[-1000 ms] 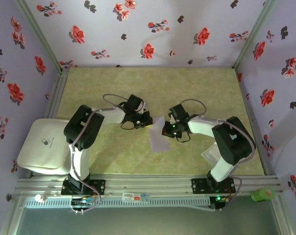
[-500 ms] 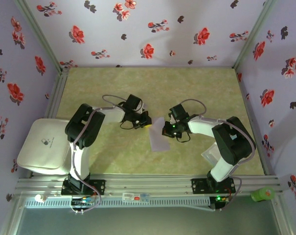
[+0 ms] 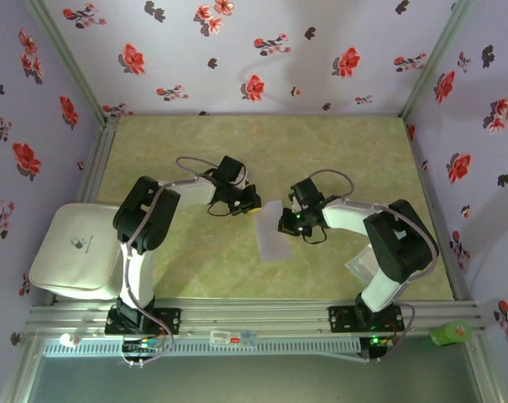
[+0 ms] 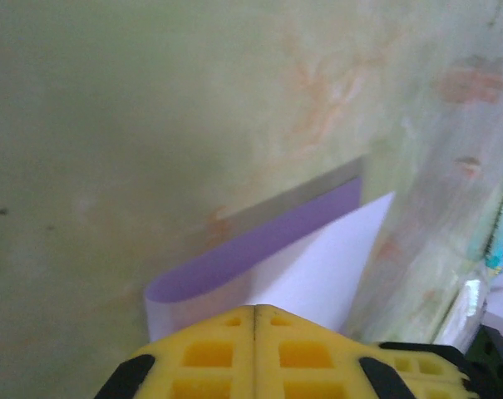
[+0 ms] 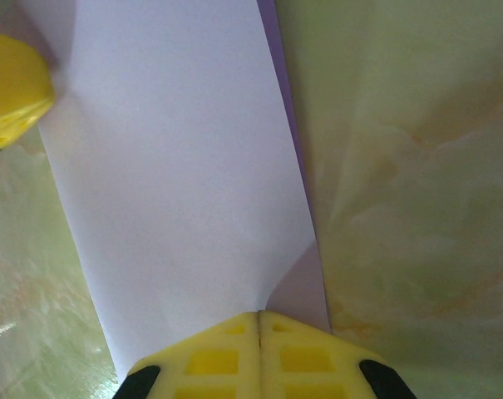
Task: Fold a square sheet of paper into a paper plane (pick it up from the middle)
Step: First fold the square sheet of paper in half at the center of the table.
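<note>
A white rounded-square case (image 3: 73,252) sits closed at the near left corner of the table (image 3: 337,151), hanging out past the left edge; what is inside it cannot be seen. Toward the near right corner lies a pale, see-through plastic square (image 3: 358,269), partly covered by the right arm's elbow. A small green object (image 3: 451,333) sits on the metal rail outside the near right corner. Flower-patterned walls close in the table on the far, left and right sides.

The sheet of paper (image 3: 272,239) lies about mid-table, slightly nearer the near edge. It is doubled over into a narrow strip running from far to near. In the left wrist view the fold is not pressed flat: the lavender lower layer shows beyond the paler upper layer, which curls round in a loose loop.

The left claw (image 3: 252,207) is at the strip's far left corner, its yellow fingertips (image 4: 209,353) pressed together with no gap. The paper spreads out from under them.

The right claw (image 3: 285,225) is at the strip's right edge, and its fingertips (image 5: 205,362) are likewise together, resting on the paper. The upper layer lifts slightly just in front of them. Only the left claw has the paper pinched between its fingers. Nothing lies between the two claws but the paper.
</note>
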